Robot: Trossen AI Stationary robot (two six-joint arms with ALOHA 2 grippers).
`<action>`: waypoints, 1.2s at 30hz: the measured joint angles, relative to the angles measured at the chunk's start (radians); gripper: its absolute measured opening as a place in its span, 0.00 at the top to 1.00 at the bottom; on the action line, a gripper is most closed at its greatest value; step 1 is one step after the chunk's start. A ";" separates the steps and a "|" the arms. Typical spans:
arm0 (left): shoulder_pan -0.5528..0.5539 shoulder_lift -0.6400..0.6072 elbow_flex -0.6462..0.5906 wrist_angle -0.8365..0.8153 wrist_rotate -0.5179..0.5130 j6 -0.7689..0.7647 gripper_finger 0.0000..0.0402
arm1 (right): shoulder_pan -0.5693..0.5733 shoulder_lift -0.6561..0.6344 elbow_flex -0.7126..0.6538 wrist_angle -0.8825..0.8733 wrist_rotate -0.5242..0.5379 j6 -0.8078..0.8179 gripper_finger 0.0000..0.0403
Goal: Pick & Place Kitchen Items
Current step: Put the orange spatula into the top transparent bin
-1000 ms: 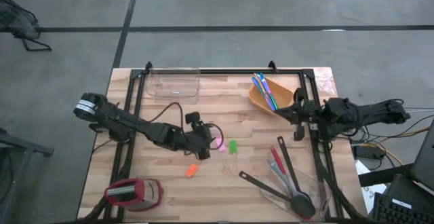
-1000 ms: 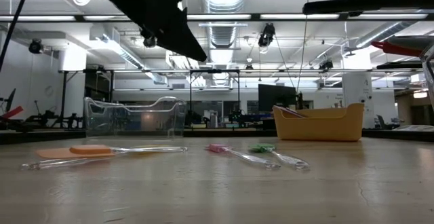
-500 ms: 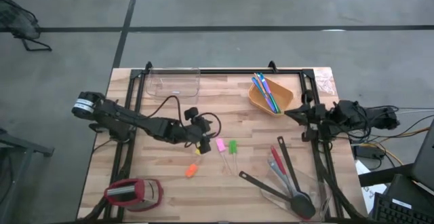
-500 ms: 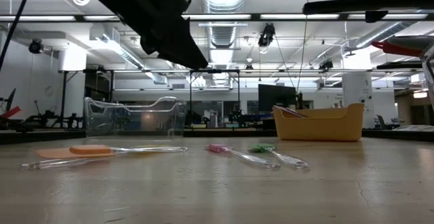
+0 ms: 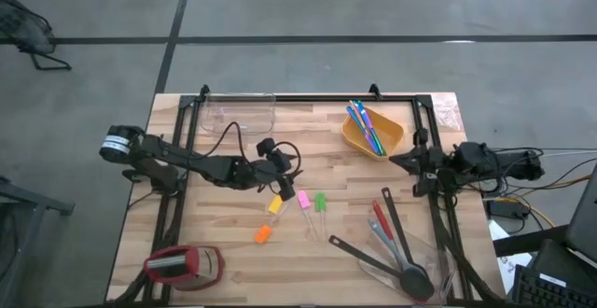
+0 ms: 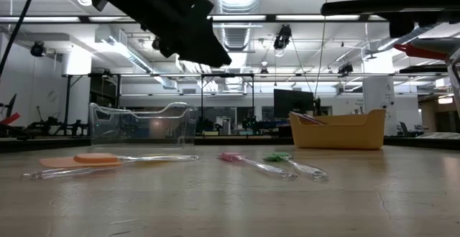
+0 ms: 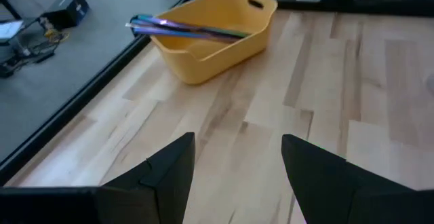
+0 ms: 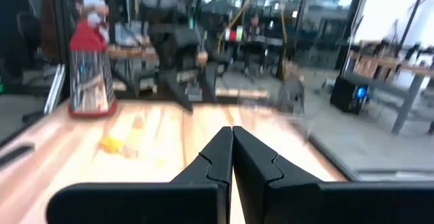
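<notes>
My left gripper (image 5: 283, 175) hangs open and empty above the middle of the table; its own view (image 7: 237, 163) shows bare wood between the fingers. A small yellow piece (image 5: 275, 204) lies just on its near side, an orange piece (image 5: 262, 235) nearer still, and pink (image 5: 303, 199) and green (image 5: 320, 201) pieces to the right. Thin blue and green sticks (image 5: 365, 126) lie in the orange tub (image 5: 347, 136). Two black spoons (image 5: 392, 257) and a red-handled utensil (image 5: 379, 217) lie at the near right. My right gripper (image 5: 396, 159) is shut and empty at the right edge.
A clear tub (image 5: 238, 114) stands at the far edge, left of centre. A squat red-and-black object (image 5: 184, 265) sits at the near left corner. Black frame rails (image 5: 438, 224) run along the table's sides. Bare wood lies between the small pieces and the orange tub.
My left gripper has drawn back toward the table's far edge and risen, and the yellow piece that it hid a second ago now shows on the table. The other pieces have kept still.
</notes>
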 joint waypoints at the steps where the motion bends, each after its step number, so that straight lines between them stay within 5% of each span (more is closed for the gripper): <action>1: 0.002 0.000 -0.001 0.012 0.001 0.005 0.43 | 0.000 0.000 -0.003 -0.024 -0.001 0.017 0.98; 20: 0.005 -0.004 0.049 0.032 0.001 -0.040 0.43 | 0.000 0.003 -0.024 -0.070 -0.001 0.091 0.98; 36: 0.007 -0.004 0.048 0.031 0.003 -0.220 0.43 | 0.000 0.003 -0.024 -0.069 -0.003 0.091 0.98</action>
